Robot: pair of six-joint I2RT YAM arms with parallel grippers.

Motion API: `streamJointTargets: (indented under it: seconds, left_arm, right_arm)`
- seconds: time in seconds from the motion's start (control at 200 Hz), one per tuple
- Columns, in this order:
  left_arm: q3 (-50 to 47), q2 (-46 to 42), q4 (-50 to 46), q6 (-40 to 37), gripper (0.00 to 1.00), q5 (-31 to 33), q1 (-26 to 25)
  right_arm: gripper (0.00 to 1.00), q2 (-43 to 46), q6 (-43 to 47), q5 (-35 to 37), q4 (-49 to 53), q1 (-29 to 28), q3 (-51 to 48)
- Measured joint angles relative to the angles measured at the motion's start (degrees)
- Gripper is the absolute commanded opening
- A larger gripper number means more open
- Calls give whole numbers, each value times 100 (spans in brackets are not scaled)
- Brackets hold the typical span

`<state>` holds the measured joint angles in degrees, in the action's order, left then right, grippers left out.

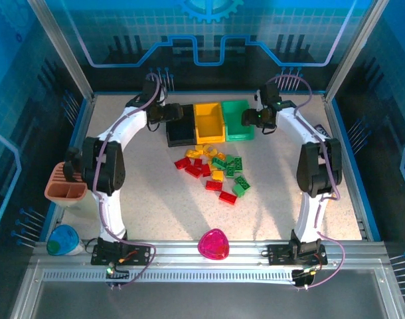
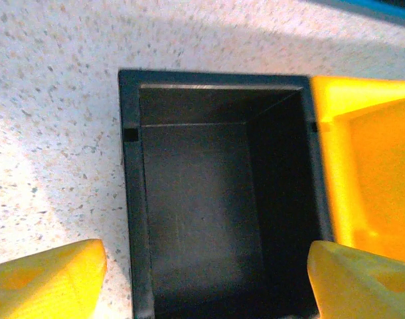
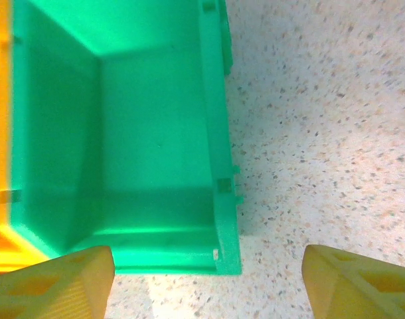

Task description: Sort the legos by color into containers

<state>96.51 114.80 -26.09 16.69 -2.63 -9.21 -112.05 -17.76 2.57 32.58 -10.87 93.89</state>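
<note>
Looking down from the top camera, black bin [image 1: 182, 133], yellow bin [image 1: 210, 123] and green bin [image 1: 237, 121] stand side by side at the counter's [image 1: 275, 206] far end, the legos [image 1: 216, 174] heaped just in front of them. Left wrist: jaws spread wide, holding nothing, above the black bin. Right wrist: jaws likewise released, over the green bin's right wall and the counter beside it.
</note>
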Motion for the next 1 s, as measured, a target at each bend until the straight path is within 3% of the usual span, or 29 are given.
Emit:
streamJointTargets:
  seconds: [0.41, 0.695, 0.866, 1.001]
  left_arm:
    - [-2345, -2566, 431, 144, 79, 20, -474]
    - [-3884, -3248, 667, 328, 73, 66, -1051]
    - [-4662, -3425, 944, 595, 71, 59, -1117]
    - [-5036, -3425, 1182, 772, 70, 0, -1117]
  right_arm:
    - [75, 1998, 33, -210, -7, -264, -1187]
    - [71, 2570, 131, -299, 11, -938, -2114]
    - [64, 2546, 120, -308, -7, -1281, -2651]
    - [67, 2409, 120, -363, -136, -1565, -2924]
